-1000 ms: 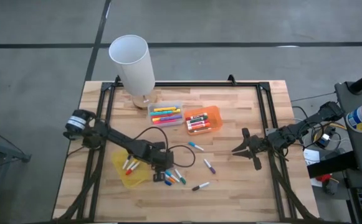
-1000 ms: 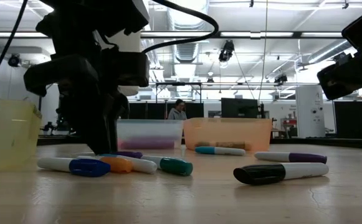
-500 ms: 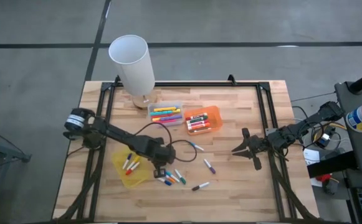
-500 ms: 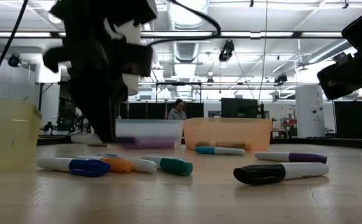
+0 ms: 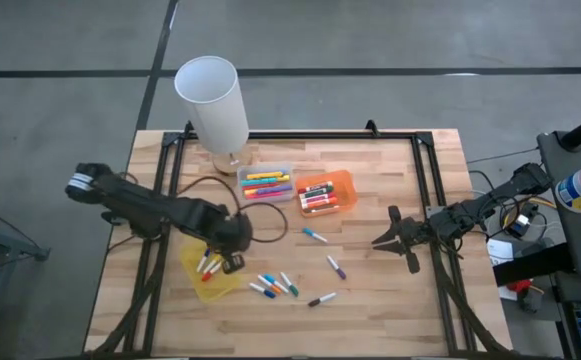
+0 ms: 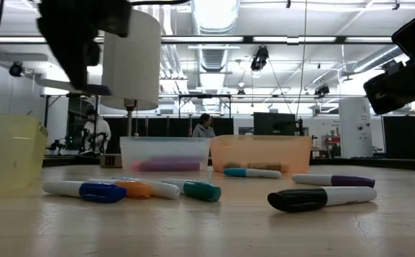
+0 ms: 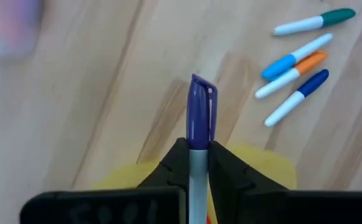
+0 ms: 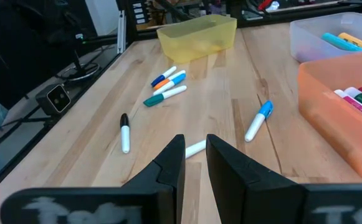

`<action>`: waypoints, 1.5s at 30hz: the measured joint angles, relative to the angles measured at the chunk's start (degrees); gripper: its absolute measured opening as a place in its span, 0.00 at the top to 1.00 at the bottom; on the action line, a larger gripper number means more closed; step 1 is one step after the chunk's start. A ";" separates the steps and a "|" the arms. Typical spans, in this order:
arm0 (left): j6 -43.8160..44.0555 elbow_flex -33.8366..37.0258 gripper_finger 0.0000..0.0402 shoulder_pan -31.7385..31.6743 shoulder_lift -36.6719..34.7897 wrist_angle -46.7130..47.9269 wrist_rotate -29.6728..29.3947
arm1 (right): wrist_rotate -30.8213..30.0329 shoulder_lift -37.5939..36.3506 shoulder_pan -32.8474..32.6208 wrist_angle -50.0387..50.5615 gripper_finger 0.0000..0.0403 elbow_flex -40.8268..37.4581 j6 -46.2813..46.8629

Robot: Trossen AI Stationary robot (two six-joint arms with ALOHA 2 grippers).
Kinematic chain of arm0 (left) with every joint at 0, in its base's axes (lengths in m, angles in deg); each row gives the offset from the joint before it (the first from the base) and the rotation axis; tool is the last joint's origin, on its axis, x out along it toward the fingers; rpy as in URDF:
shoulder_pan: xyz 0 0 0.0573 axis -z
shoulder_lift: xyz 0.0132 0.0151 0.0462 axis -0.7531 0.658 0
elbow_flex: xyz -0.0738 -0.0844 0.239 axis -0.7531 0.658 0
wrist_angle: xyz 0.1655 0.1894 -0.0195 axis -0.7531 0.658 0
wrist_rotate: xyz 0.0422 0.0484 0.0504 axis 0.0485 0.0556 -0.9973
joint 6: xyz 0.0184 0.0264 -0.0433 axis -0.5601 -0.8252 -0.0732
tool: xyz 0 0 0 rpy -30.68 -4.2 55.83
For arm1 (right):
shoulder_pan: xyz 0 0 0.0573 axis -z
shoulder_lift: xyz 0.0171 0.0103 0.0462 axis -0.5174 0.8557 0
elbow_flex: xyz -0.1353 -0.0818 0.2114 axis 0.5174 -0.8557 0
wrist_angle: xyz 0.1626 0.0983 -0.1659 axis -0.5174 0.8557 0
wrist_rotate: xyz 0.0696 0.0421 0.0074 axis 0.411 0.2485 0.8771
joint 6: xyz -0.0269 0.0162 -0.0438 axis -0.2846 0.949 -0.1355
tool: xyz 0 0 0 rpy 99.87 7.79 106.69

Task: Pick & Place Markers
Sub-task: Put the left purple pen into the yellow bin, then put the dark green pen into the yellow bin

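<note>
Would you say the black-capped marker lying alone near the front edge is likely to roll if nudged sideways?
Probably: the black-capped marker is a slim round barrel lying flat on smooth bare wood. It looks stiff and light, so a light sideways push may send it rolling; its cap clip, if any, could stop it.

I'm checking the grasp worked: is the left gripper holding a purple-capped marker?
Yes, in the left wrist view the left gripper is shut on a purple-capped marker, over the yellow tray.

The purple marker (image 7: 197, 134) runs down between the left claw's (image 7: 193, 163) fingers, and its lower end is hidden there. In the low view this arm is a dark blur at the top edge. In the right wrist view, a white marker (image 8: 195, 148) is half covered by a finger (image 8: 169, 167). The orange tray (image 8: 342, 118) is cut off at the edge.
</note>
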 joint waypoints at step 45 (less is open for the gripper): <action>18.66 16.27 0.73 8.22 -9.43 -7.48 1.96 | 0.00 0.00 0.01 -0.02 0.85 0.00 0.01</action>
